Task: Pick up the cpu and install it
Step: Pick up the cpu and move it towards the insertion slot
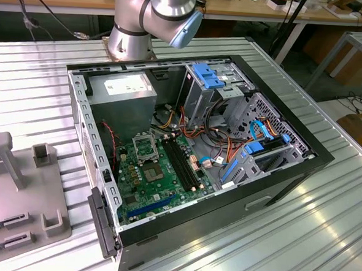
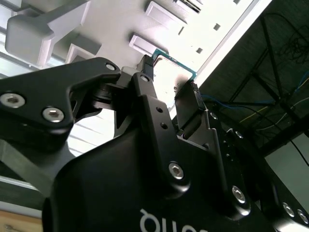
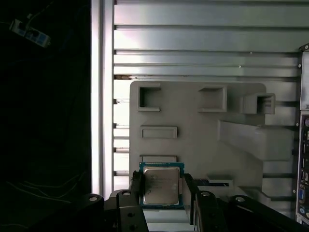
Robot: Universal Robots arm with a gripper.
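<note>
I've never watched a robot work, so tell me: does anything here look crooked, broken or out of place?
Nothing stands out. The chip sits square in the gripper, with the grey tray beyond it. The computer case lies open on the table, its green board looking intact.

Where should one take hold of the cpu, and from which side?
By two opposite green edges, coming from above its flat metal top: the cpu is thin and square. The pincer clamps it so, over the grey tray.
</note>
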